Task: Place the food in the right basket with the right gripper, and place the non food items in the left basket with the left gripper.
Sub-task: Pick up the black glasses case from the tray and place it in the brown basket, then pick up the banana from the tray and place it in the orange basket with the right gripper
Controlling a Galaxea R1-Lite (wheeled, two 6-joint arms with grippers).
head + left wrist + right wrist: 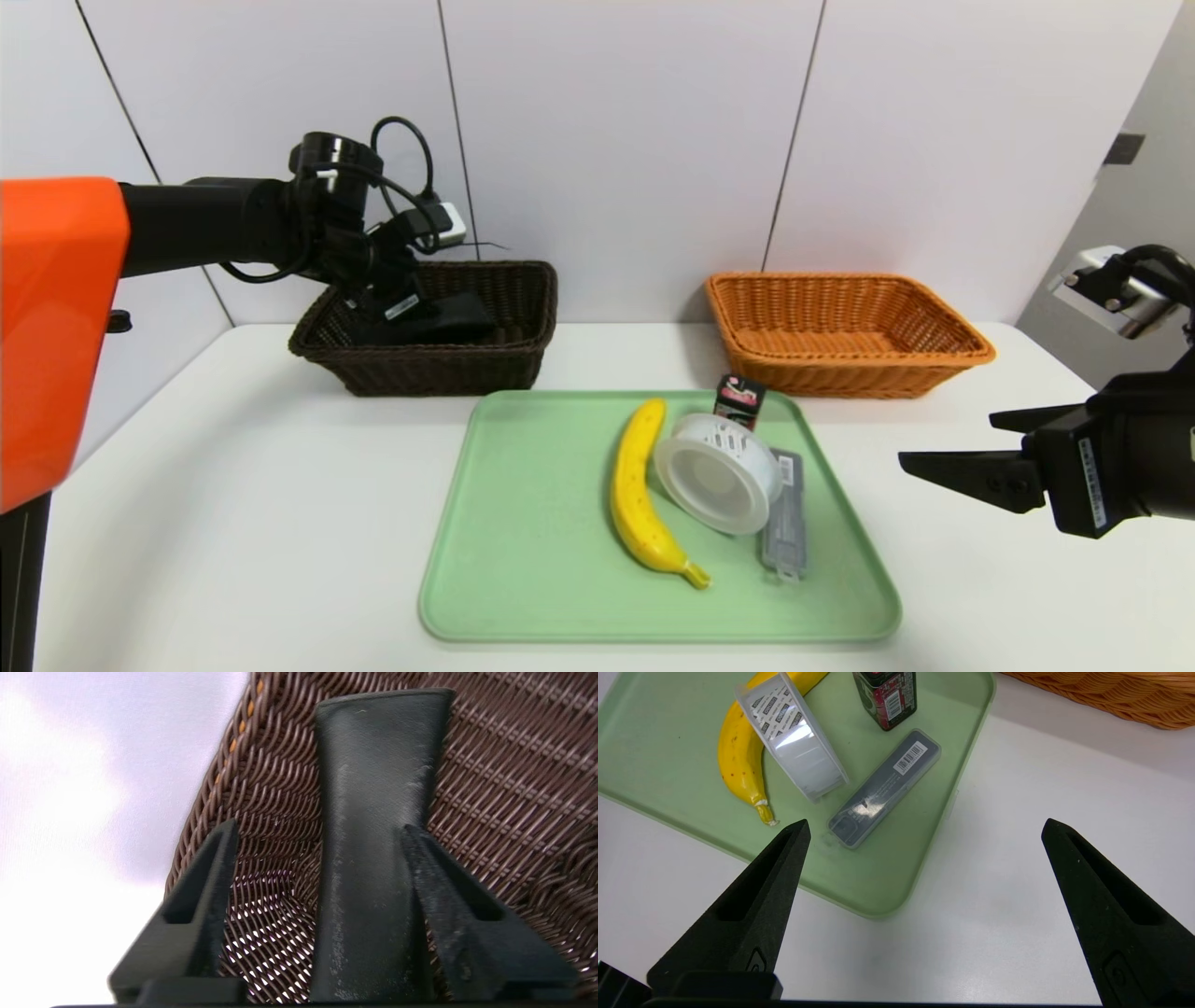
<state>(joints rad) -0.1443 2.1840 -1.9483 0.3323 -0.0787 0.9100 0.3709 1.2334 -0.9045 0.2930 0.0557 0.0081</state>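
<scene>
A yellow banana (639,485) (738,751) lies on the green tray (523,579). Beside it are a round white plastic container (719,471) (794,737), a flat grey case (784,523) (882,788) and a small black-and-red box (739,401) (887,695). My left gripper (401,308) (317,826) reaches into the dark brown left basket (420,369), jaws open. A flat black item (457,317) (373,812) lies between them, against one finger, with a gap to the other. My right gripper (948,439) (925,821) hovers wide open and empty over the table, right of the tray.
The orange right basket (971,353) (1134,695) stands at the back right, and nothing shows inside it. Both baskets sit against the white wall. The tray lies at the middle front of the white table (233,523).
</scene>
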